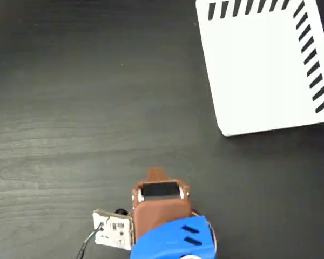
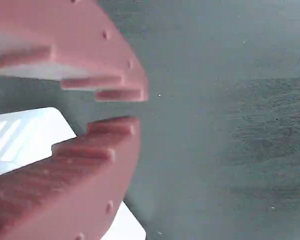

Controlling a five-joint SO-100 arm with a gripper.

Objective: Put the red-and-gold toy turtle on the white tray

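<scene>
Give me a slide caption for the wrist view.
End effector nearly closed and empty over dark table, white tray behind.

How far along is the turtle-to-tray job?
Done: nothing that shows. The white tray lies bare at the upper right of the fixed view, and the turtle appears in neither view. In hand: nothing; the wrist view shows the hand with a narrow empty gap between its fingers, over dark table. Left: find the turtle, grasp it, carry it to the tray, release.

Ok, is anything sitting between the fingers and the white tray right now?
No. The fixed view shows only bare dark table between the fingers and the white tray.
</scene>
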